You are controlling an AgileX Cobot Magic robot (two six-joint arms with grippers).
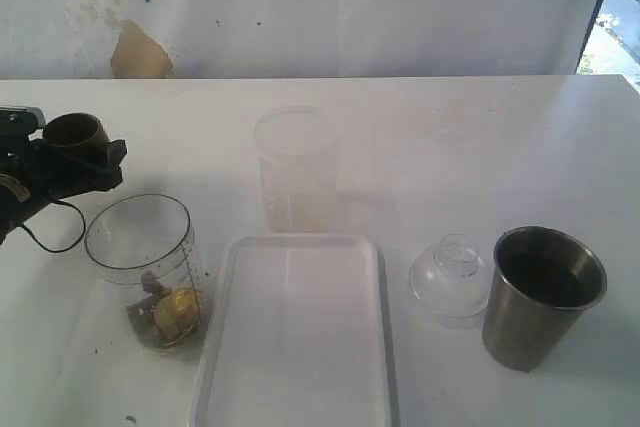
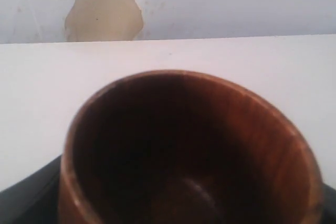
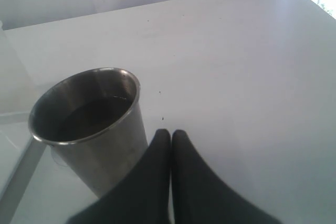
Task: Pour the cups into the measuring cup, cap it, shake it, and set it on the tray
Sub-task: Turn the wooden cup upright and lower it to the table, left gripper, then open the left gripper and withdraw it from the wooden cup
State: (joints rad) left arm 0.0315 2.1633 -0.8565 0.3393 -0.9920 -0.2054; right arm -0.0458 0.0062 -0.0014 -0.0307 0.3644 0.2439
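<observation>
Brown wooden cup (image 1: 75, 131) in left tool (image 1: 82, 154)

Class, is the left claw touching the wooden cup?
Touching. The exterior view shows the left claw clamped around the wooden cup, its black fingers against the sides.

Glossy brown wood on the small cup (image 2: 184, 150); dull brushed steel on the tumbler (image 1: 528, 332); clear smooth plastic for the measuring cup (image 1: 140, 247); smooth white tray (image 1: 300, 342).

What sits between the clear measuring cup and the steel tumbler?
The white tray, then a clear domed lid next to the tumbler; the exterior view shows it.
</observation>
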